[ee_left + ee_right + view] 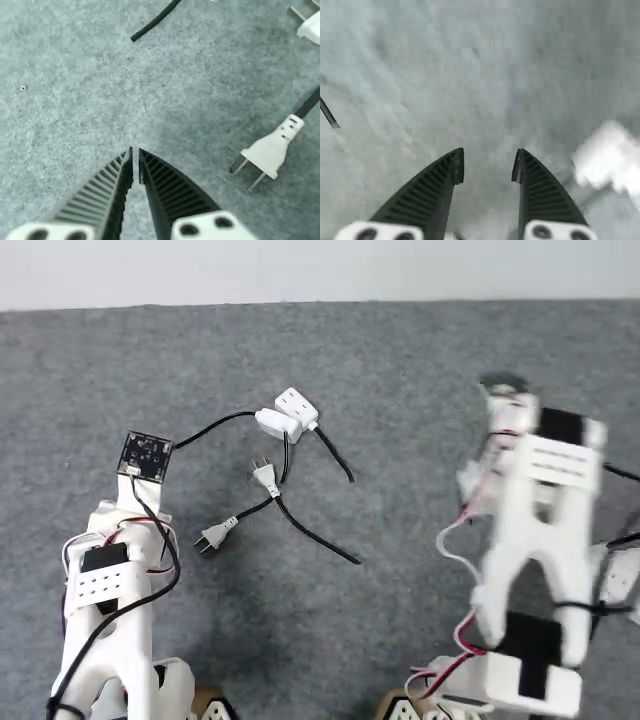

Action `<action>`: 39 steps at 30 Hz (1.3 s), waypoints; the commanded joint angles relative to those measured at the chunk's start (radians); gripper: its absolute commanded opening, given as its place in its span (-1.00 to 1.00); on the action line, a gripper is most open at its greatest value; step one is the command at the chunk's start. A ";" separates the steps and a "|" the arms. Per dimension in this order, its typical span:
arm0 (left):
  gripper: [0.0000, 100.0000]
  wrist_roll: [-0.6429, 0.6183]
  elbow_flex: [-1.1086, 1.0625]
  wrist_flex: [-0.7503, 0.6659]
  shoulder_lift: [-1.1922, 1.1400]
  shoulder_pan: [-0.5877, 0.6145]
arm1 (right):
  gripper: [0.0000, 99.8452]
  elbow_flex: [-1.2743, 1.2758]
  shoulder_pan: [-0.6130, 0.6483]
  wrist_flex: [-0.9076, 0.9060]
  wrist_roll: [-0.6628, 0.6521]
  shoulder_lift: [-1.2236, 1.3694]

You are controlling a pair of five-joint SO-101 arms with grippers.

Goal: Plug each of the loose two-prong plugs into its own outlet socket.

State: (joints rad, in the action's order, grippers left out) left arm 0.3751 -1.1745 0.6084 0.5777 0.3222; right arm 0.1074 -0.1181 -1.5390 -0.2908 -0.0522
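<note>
At the bench's (450,370) front edge stood two arms, the left arm (105,590) and the right arm (540,540), well apart. Each carried one end effector. The left end effector (135,155) hung low over the grey felt with its two ribbed fingers all but closed, a thin slit between the tips, gripping nothing. The right end effector (487,164) was open, a clear gap between its fingers and nothing held.

Just beyond the left arm lay two loose white plugs, each with two prongs. The near plug (215,534) rested flat on the felt beside the left end effector, not touching it, with neither prong in a socket. The far plug (265,476) lay a little farther up the bench, also unplugged.

Farthest back sat two white sockets, the near socket (276,423) and the far socket (296,403), touching each other. Black cords (315,535) ran from the plugs and sockets and crossed between them, so I could not count them surely.
</note>
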 commanded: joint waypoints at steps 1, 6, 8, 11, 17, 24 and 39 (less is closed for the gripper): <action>-0.97 -0.025 0.024 -0.032 0.021 0.006 | -0.70 -0.057 0.157 0.185 0.120 0.047; -0.93 -0.028 0.027 -0.032 0.021 0.008 | -0.70 -0.282 0.351 0.295 0.117 0.242; -0.85 -0.028 0.027 -0.032 0.021 0.021 | -0.70 -0.413 0.421 0.280 0.060 0.349; -0.70 -0.029 0.028 -0.031 0.021 0.029 | -0.70 -0.634 0.509 0.249 -0.018 0.527; -0.60 -0.029 0.028 -0.031 0.021 0.029 | -0.70 -1.103 0.605 0.252 -0.155 0.885; -0.60 -0.023 0.027 -0.028 0.021 0.031 | -0.55 -1.628 0.642 0.228 -0.196 1.268; -0.60 -0.023 0.024 -0.028 0.023 0.032 | -0.60 -1.748 0.630 0.160 -0.192 1.475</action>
State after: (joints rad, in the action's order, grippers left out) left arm 0.3567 -1.1745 0.6084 0.5777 0.3498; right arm -1.6065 0.5247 -1.3395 -0.4795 1.4346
